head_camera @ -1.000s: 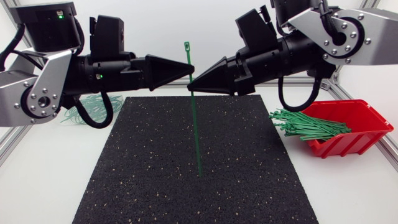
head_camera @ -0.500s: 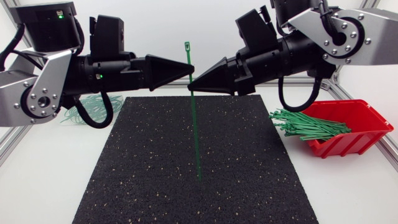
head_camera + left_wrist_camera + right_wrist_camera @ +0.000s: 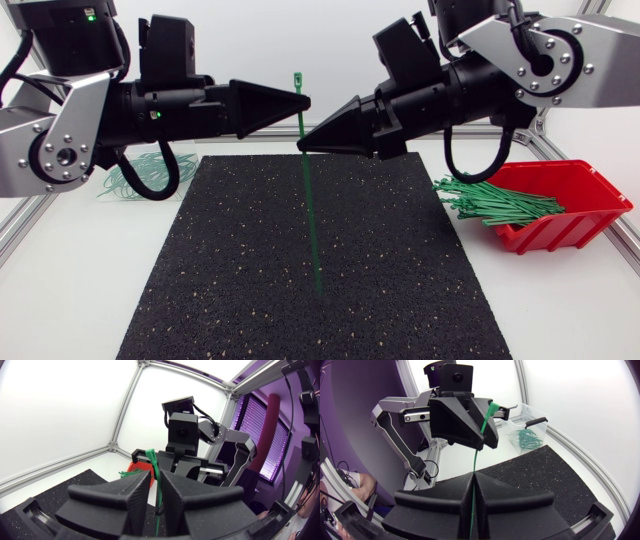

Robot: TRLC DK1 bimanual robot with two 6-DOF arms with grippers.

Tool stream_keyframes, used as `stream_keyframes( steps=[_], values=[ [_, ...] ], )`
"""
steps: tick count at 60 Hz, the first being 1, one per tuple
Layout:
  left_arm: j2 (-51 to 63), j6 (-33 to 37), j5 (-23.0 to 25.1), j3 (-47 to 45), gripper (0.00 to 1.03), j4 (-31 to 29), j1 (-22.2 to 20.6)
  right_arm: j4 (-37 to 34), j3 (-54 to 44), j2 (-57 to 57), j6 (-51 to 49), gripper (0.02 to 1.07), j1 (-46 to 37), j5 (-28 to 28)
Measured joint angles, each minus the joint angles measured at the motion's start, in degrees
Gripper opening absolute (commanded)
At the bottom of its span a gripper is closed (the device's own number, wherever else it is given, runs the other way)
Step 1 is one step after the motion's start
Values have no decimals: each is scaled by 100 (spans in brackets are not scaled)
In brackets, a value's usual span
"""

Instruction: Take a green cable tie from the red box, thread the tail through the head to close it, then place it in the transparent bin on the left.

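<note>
green cable tie hangs upright above the black mat, head up and tail free, probably so the tail can be bent round to the head; not yet threaded. right gripper is pinched together on the strap a little below the head. left gripper meets the strap just under the head, but i cannot tell if it clamps.
</note>
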Motion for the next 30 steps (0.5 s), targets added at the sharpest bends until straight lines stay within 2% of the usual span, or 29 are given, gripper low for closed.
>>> stream_keyframes(
  steps=[30],
  values=[
    [0, -42, 68, 13, 17, 0, 81, -42, -52, 0, 0, 7, -2, 2]
  ],
)
